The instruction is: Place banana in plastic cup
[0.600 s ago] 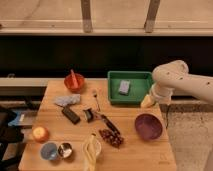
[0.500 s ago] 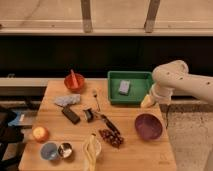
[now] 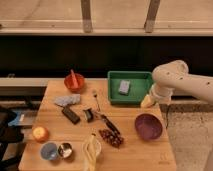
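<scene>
The pale yellow banana [image 3: 90, 152] lies at the table's front edge, resting over a white cup [image 3: 95, 145]. The light-blue plastic cup [image 3: 49, 150] stands at the front left, next to the shiny metal cup [image 3: 65, 149] and left of the banana. My gripper [image 3: 147, 103] hangs from the white arm [image 3: 172, 77] at the right side of the table. It is beside the front right corner of the green tray [image 3: 131, 95], far from both the banana and the blue cup. Nothing shows in it.
A round orange fruit [image 3: 40, 133] sits left of the cups. On the wooden table [image 3: 55, 125] are also a red bowl [image 3: 74, 82], a grey cloth [image 3: 67, 100], a black block [image 3: 71, 115], a spoon [image 3: 95, 98], dark grapes [image 3: 111, 138] and a purple bowl [image 3: 148, 126]. A grey sponge [image 3: 124, 87] lies in the tray.
</scene>
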You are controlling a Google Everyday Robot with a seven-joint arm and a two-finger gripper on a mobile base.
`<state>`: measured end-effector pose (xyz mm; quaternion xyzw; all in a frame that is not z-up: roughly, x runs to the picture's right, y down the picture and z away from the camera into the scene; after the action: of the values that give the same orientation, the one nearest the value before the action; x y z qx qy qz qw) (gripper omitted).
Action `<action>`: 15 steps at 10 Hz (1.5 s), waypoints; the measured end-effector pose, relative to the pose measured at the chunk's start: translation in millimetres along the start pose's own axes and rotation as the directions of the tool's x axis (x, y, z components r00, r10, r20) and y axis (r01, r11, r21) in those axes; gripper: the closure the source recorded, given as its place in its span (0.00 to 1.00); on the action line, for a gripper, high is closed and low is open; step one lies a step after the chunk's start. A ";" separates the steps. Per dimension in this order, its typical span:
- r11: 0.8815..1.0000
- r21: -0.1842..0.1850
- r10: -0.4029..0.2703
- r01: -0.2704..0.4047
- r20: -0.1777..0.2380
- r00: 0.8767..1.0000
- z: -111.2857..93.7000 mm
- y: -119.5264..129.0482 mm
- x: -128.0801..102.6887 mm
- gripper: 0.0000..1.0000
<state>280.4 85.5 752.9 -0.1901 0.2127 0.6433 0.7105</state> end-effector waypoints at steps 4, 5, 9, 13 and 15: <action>1.000 0.000 0.000 0.000 0.000 1.000 0.0 0.0 0.0 0.20; 1.000 0.000 0.000 0.000 0.000 1.000 0.0 0.0 0.0 0.20; 1.000 0.000 0.000 0.000 0.000 1.000 0.0 0.0 0.0 0.20; 1.000 -0.023 -0.021 0.021 0.010 1.000 -5.2 3.7 0.0 0.20; 0.996 -0.052 -0.072 0.072 0.014 0.997 -11.7 18.3 -1.7 0.20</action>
<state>261.4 79.6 744.1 -0.2122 0.1845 0.6237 0.7293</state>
